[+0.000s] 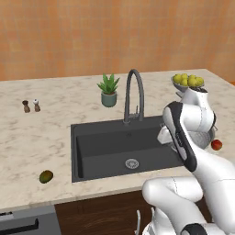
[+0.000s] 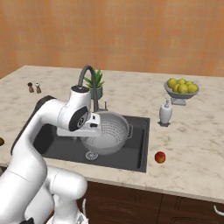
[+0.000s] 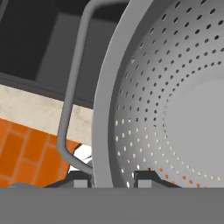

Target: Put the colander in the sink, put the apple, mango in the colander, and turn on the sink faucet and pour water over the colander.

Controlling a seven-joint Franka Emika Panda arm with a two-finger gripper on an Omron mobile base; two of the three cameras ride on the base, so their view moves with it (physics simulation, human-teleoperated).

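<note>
The silver perforated colander point(image 2: 109, 131) hangs tilted above the dark sink point(image 2: 135, 153), over its right half. My gripper point(image 2: 93, 126) is shut on its left rim; in the hand view the two fingertips straddle the rim point(image 3: 105, 131), beside one loop handle point(image 3: 72, 96). The red apple point(image 2: 160, 157) lies on the counter right of the sink, also seen as the apple point(image 1: 216, 145). On the counter left of the sink point(image 1: 92, 151) rests the green-orange mango point(image 1: 46, 176). The gooseneck sink faucet point(image 1: 134, 94) stands behind the basin, and no water shows.
A potted plant point(image 1: 109, 90) stands beside the faucet. A footed bowl of yellow-green fruits point(image 2: 181, 89) and a white soap dispenser point(image 2: 165, 113) stand at the back right. Two small shakers point(image 1: 31, 106) stand at the far left.
</note>
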